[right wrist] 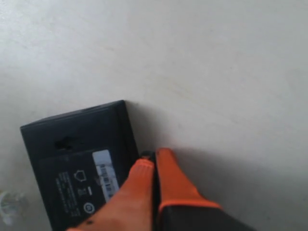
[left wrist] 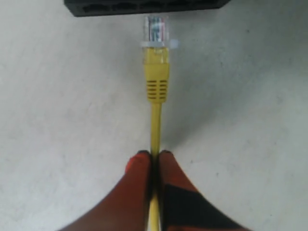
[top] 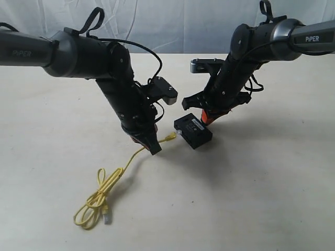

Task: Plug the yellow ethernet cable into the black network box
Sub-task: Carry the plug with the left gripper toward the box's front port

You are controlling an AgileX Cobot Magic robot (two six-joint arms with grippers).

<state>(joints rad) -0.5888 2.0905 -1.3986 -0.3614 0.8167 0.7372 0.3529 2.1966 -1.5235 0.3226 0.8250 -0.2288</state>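
– Starting left: what's the yellow heap on the bench (top: 272,198)?
– Slack of the yellow ethernet cable (top: 112,180). Loose loops, with the spare plug (top: 107,215) lying beside them. It sits there so only the working end has to be carried.
– Left end effector (top: 152,147)?
– Closed on the cord a little behind the boot. The wrist view shows both fingers (left wrist: 137,173) pinching it, with the clear plug (left wrist: 156,29) sticking out ahead. Gripping that far back leaves the plug free to enter a port.
– Plug versus box?
– Just short of the black network box (top: 193,130), pointed at its port face, not in. Small gap showing. Can't tell which port it lines up with, too dark.
– Right side?
– Right end effector (top: 206,118) is closed on nothing, tips against or just beside the box's far edge, opposite the ports. My read: it's a backstop so the box won't slide when the plug pushes in.
– Box itself?
– Flat on the bench, label up, between the two arms.
– Stage?
– Aligned, insertion not yet done. It needs a straight push. The cord looks straight ahead of the grip, in line with the plug.
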